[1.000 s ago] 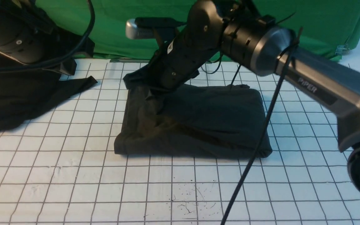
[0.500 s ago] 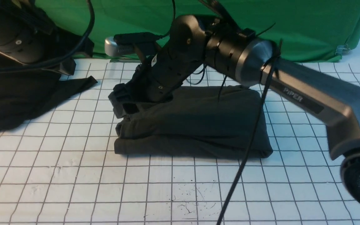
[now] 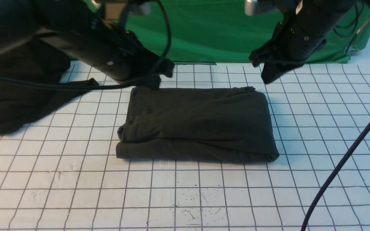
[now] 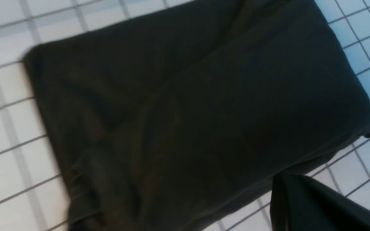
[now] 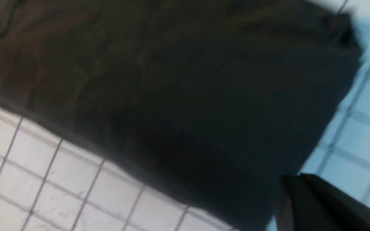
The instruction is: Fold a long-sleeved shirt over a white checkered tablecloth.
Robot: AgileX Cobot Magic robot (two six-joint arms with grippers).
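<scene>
Neither of my grippers has any cloth in it. The left gripper [image 3: 155, 78] hangs at the far left corner of the folded shirt, the right gripper [image 3: 268, 72] above the tablecloth just past its far right corner. How wide either one stands I cannot tell, since each wrist camera catches only one dark finger [image 4: 303, 205] [image 5: 316, 205] at the edge of its picture. Nearest me the white checkered tablecloth [image 3: 75, 192] shows a few faint scuffs [image 3: 198, 205], and a black cable [image 3: 342, 163] slants across its right side. Further on, mid-cloth, the long-sleeved shirt [image 3: 198, 122] lies as a thick, flat rectangle, its near edge doubled over and its left end puckered. To the far left, under my left arm, a blacker garment [image 3: 11, 106] lies crumpled, apart from the shirt. Behind everything hangs a green cloth [image 3: 204, 32].
</scene>
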